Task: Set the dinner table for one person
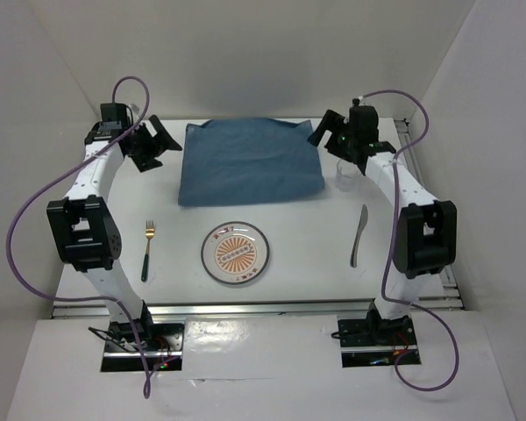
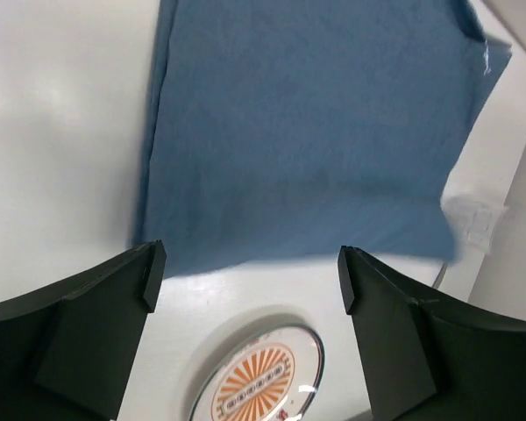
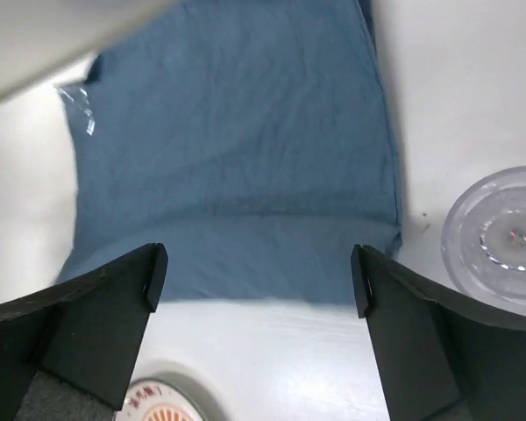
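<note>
On the white dinner table a round plate with an orange sunburst sits front centre; it also shows in the left wrist view and, in part, in the right wrist view. A fork with a gold head and dark handle lies left of it. A silver knife lies to its right. A clear glass stands under the right arm and shows in the right wrist view. My left gripper is open and empty. My right gripper is open and empty.
A blue cloth lies spread at the back centre, between the two grippers; it fills both wrist views. White walls close in the table on three sides.
</note>
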Motion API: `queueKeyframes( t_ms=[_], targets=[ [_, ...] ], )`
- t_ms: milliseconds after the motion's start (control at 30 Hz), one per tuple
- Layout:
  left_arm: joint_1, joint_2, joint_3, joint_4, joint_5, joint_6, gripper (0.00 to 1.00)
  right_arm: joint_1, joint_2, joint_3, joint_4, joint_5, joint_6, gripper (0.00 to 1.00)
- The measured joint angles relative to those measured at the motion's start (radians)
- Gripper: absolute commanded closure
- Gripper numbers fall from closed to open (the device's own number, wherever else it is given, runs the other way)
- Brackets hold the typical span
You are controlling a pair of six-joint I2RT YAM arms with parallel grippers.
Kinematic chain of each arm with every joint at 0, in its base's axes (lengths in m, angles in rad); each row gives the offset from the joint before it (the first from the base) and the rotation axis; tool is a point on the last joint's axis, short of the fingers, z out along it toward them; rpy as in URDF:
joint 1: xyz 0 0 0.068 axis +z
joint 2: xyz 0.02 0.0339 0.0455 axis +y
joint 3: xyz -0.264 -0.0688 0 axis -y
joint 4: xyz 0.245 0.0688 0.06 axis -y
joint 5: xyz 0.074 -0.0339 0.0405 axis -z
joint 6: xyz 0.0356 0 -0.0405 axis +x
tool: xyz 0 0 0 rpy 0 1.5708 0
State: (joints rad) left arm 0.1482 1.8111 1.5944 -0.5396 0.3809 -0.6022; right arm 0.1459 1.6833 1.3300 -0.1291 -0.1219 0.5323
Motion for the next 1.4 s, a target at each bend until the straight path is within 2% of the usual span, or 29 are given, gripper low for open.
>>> queueKeyframes(
  t_ms=[100, 200, 233, 300, 333, 367, 433, 500, 533, 567, 700, 733, 900, 1067, 1233, 1300, 1367, 1400],
  targets=[
    [0.001, 0.060, 0.093, -0.027, -0.021, 0.009, 0.02, -0.006, 0.106, 0.198, -0.118, -0.006, -0.031, 0.01],
    [-0.005, 0.056, 0.115, -0.037, -0.071, 0.028, 0.15, -0.006, 0.084, 0.190, -0.101, -0.002, -0.053, 0.11],
    [-0.006, 0.045, 0.110, -0.036, -0.085, 0.031, 0.19, -0.006, 0.047, 0.143, -0.092, 0.000, -0.057, 0.22],
    [-0.008, 0.012, 0.074, -0.037, -0.114, 0.041, 0.33, -0.006, -0.034, 0.038, -0.094, 0.001, -0.060, 0.35],
    [-0.011, -0.011, 0.043, -0.034, -0.124, 0.045, 0.36, -0.006, -0.070, -0.006, -0.098, 0.001, -0.060, 0.46],
    [-0.014, -0.038, 0.001, -0.022, -0.134, 0.049, 0.38, -0.006, -0.104, -0.053, -0.090, 0.000, -0.058, 0.65],
    [-0.021, -0.096, -0.095, -0.023, -0.145, 0.052, 0.39, -0.002, -0.163, -0.138, -0.094, -0.006, -0.049, 0.83],
    [-0.032, -0.129, -0.178, -0.009, -0.150, 0.052, 0.34, 0.000, -0.193, -0.203, -0.088, -0.009, -0.031, 0.83],
    [-0.040, -0.135, -0.212, -0.008, -0.152, 0.052, 0.28, 0.000, -0.200, -0.236, -0.084, -0.011, -0.023, 0.82],
    [-0.048, -0.135, -0.238, -0.010, -0.152, 0.053, 0.28, 0.000, -0.205, -0.271, -0.084, -0.016, -0.013, 0.60],
    [-0.076, -0.107, -0.315, -0.014, -0.159, 0.046, 0.27, 0.000, -0.206, -0.381, -0.086, -0.037, 0.029, 0.36],
    [-0.078, -0.098, -0.326, -0.010, -0.160, 0.045, 0.27, 0.000, -0.204, -0.399, -0.088, -0.042, 0.039, 0.33],
    [-0.078, -0.039, -0.334, 0.017, -0.159, 0.022, 0.29, 0.000, -0.181, -0.415, -0.069, -0.056, 0.065, 0.29],
    [-0.079, 0.032, -0.337, 0.040, -0.164, 0.008, 0.31, 0.000, -0.110, -0.414, -0.036, -0.056, 0.077, 0.29],
    [-0.086, 0.062, -0.338, 0.053, -0.169, -0.009, 0.40, 0.000, -0.024, -0.396, -0.029, -0.028, 0.080, 0.29],
    [-0.088, 0.065, -0.338, 0.059, -0.171, -0.009, 0.44, 0.000, -0.004, -0.386, -0.028, -0.014, 0.081, 0.23],
    [-0.089, 0.067, -0.338, 0.063, -0.173, -0.009, 0.49, 0.000, 0.013, -0.372, -0.027, -0.001, 0.081, 0.23],
    [-0.089, 0.068, -0.338, 0.065, -0.173, -0.010, 0.57, 0.000, 0.022, -0.365, -0.025, 0.005, 0.082, 0.23]
  ],
)
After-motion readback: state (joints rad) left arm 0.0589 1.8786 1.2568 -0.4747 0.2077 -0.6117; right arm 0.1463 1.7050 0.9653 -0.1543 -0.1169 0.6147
